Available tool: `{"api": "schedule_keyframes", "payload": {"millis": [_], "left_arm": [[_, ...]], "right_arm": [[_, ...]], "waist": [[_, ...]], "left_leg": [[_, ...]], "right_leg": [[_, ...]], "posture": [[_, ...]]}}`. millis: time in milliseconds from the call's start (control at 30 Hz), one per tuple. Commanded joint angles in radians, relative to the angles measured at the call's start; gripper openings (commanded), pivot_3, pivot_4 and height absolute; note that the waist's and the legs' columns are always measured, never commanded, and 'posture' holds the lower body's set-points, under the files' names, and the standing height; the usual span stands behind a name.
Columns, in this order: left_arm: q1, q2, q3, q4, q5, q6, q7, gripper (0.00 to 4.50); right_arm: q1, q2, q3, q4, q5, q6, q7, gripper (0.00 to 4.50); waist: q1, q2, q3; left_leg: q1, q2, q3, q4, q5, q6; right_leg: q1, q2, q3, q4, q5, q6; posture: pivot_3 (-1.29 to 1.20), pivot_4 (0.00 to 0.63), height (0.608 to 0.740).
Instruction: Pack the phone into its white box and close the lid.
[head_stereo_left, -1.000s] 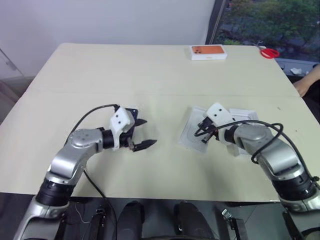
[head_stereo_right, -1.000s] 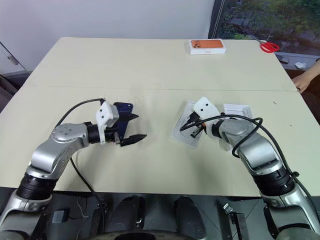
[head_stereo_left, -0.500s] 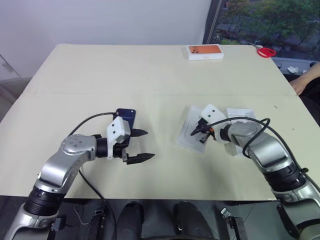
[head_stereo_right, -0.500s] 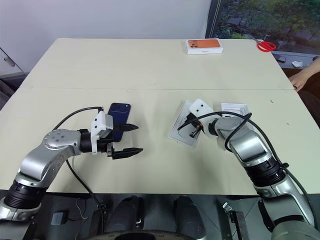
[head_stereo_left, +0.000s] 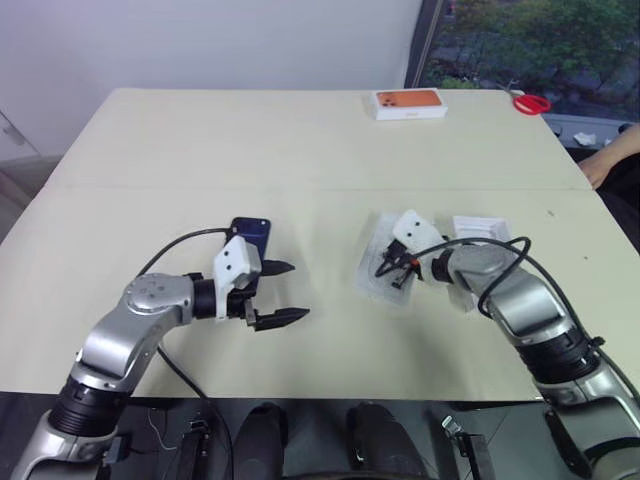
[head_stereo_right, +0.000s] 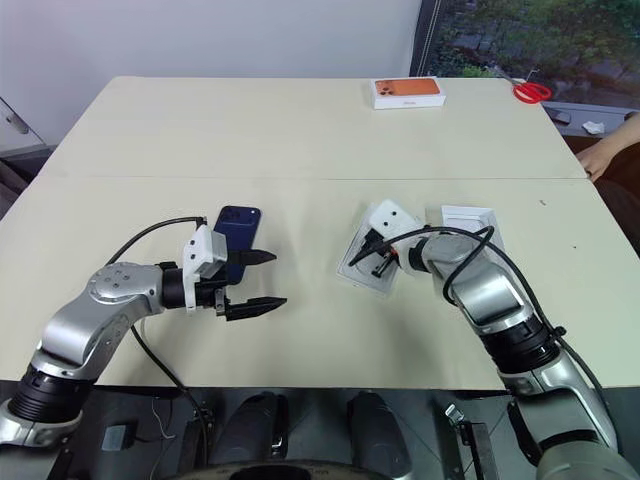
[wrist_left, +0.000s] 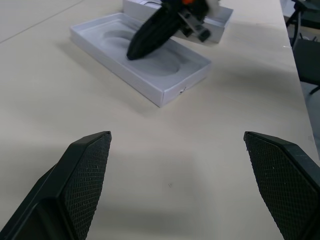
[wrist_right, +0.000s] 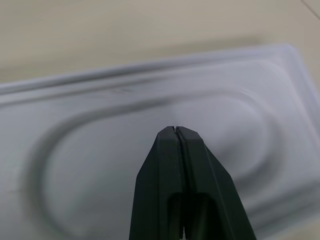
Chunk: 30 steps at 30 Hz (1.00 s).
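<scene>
Phone (head_stereo_right: 236, 236) lies just far of the open left tool (head_stereo_right: 255, 279); closed right tool (head_stereo_right: 372, 256) presses the insert (wrist_left: 142, 60).

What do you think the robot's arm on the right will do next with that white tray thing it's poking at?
Probably nudge or lift out the white insert. The right gripper is shut, its tip over the insert's oval recess, so it seems to be working at that piece. The phone lies on the table near the open left gripper, not yet packed, so clearing the insert looks likely first.
</scene>
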<state>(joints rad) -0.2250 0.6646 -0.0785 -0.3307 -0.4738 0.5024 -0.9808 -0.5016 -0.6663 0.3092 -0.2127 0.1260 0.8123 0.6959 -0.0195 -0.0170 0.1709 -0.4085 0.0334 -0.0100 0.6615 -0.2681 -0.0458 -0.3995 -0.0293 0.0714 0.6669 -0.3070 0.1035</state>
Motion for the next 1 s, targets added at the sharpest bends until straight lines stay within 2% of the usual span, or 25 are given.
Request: {"api": "schedule_keyframes", "payload": {"millis": [33, 133, 300, 600, 700, 833, 1000], "left_arm": [[0.018, 0.019, 0.081, -0.023, -0.028, 0.005, 0.021, 4.5], [0.037, 0.033, 0.112, -0.024, -0.031, 0.011, 0.028, 4.5], [0.08, 0.06, 0.162, -0.027, -0.031, 0.012, 0.037, 4.5], [0.122, 0.07, 0.201, -0.051, -0.045, 0.029, 0.064, 4.5], [0.128, 0.068, 0.231, -0.044, -0.05, 0.063, 0.106, 4.5], [0.073, 0.021, 0.35, 0.007, -0.132, 0.227, 0.274, 4.5], [-0.036, -0.015, 0.473, 0.047, -0.199, 0.513, 0.521, 4.5]], "right_arm": [[-0.014, 0.007, 0.021, -0.051, -0.002, -0.019, 0.034, 0.04], [-0.009, 0.01, 0.057, -0.05, -0.015, -0.041, 0.063, 0.04], [0.028, -0.062, 0.111, -0.102, -0.024, -0.108, 0.176, 0.04], [0.085, -0.212, 0.069, -0.154, -0.037, -0.193, 0.295, 0.04], [0.041, -0.17, 0.03, -0.125, -0.05, -0.199, 0.24, 0.04], [-0.065, -0.043, -0.029, -0.114, -0.026, -0.137, 0.148, 0.04], [-0.142, 0.139, 0.031, -0.104, -0.036, -0.065, 0.063, 0.04]], "waist": [[-0.001, 0.0, 0.0], [0.0, 0.0, 0.0], [0.001, 0.0, 0.0], [0.006, 0.0, 0.0], [0.003, 0.0, 0.0], [-0.003, 0.0, 0.0], [-0.001, -0.001, 0.0]], "left_leg": [[0.0, 0.0, 0.0, 0.0, 0.0, 0.0], [0.0, 0.0, 0.0, 0.0, 0.0, 0.0], [0.0, 0.0, 0.0, 0.0, 0.0, 0.0], [0.0, 0.0, 0.0, 0.0, 0.0, 0.0], [0.001, 0.0, 0.0, 0.0, 0.0, 0.0], [0.0, 0.001, 0.0, 0.0, 0.0, 0.0], [0.0, 0.001, -0.006, 0.0, 0.0, 0.0]], "right_leg": [[0.0, 0.0, 0.0, 0.0, 0.0, 0.0], [0.0, 0.0, 0.0, 0.0, 0.0, 0.0], [0.0, 0.0, 0.0, 0.0, 0.0, 0.0], [0.001, -0.001, 0.0, -0.001, 0.0, 0.0], [0.001, -0.001, 0.0, 0.0, 0.0, 0.0], [-0.001, 0.0, 0.0, 0.002, 0.0, 0.0], [-0.002, 0.001, -0.001, 0.003, 0.0, 0.0]], "posture": [[0.0, 0.15, 0.726], [0.0, 0.15, 0.726], [0.0, 0.15, 0.726], [0.0, 0.15, 0.726], [0.0, 0.15, 0.726], [0.0, 0.15, 0.726], [0.0, 0.15, 0.726]]}}
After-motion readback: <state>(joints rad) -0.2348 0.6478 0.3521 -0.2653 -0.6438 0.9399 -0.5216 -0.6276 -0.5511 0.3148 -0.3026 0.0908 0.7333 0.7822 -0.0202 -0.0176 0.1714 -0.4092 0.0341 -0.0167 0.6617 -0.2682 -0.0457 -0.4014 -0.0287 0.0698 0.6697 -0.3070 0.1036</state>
